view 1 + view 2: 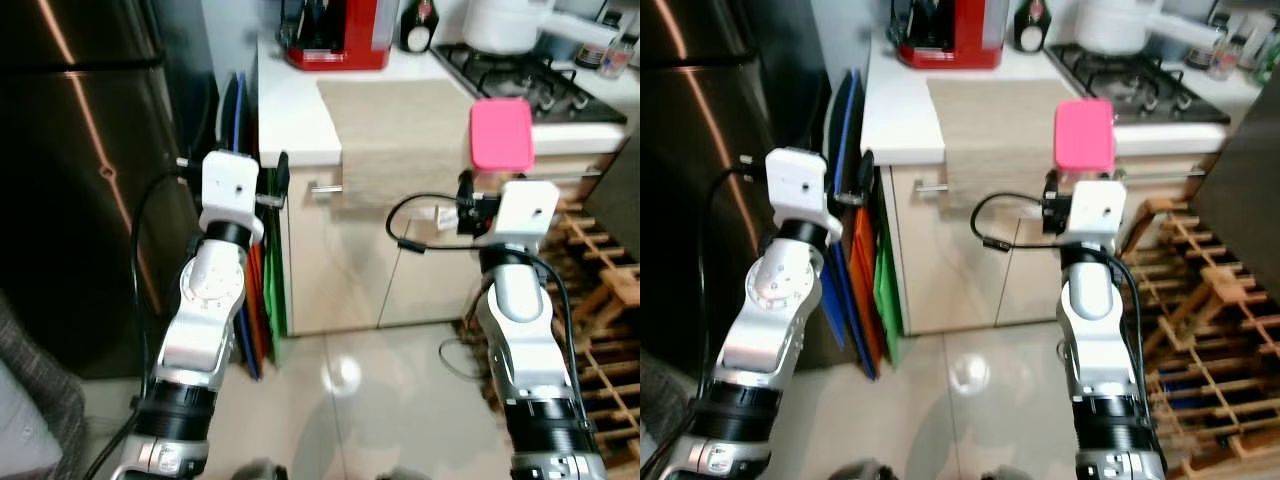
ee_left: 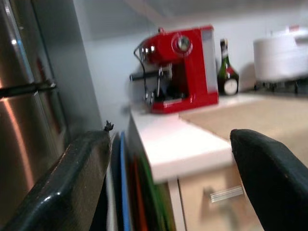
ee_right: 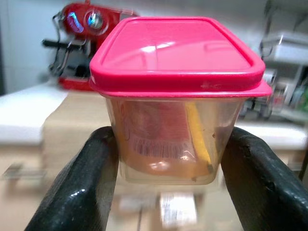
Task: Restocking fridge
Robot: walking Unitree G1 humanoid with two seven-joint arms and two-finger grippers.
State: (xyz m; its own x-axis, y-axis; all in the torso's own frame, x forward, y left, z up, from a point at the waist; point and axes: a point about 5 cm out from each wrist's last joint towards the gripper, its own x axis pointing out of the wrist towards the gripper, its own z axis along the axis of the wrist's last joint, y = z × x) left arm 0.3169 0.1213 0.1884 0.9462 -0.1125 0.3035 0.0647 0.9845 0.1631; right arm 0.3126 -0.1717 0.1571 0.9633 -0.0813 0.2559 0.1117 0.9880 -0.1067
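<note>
Black fingers point(image 3: 84, 187) of the right end effector point(image 3: 166, 159) are pressing against both sides of a clear container point(image 3: 168, 139) with a pink lid point(image 3: 175, 53), holding it level in the air. Through its wall something reddish and a yellow strip are showing, along with a barcode label. Seen from the head, the container point(image 1: 502, 135) is hanging in front of the table point(image 1: 290, 110), just at its front edge, beside the gas hob point(image 1: 520, 75).

Off to the other side of the table, the left end effector point(image 2: 168, 183) is standing wide open with nothing between its fingers point(image 2: 62, 187), raised at about the height of the table edge. It is hovering near the gap between the table and the dark steel fridge point(image 1: 80, 180), where flat boards point(image 1: 255, 300) in blue, orange and green are leaning upright against the table's side.

On the table, a beige cloth point(image 1: 400, 130) is draping over the front edge and down past a drawer handle point(image 1: 325, 188). At the back of the table a red coffee machine point(image 2: 178, 67) is sitting with a dark bottle point(image 2: 227, 70) just beside it, and a white pot point(image 1: 505, 22) is resting on the hob. A wooden rack point(image 1: 600, 310) is standing on the floor below the hob end of the table.
</note>
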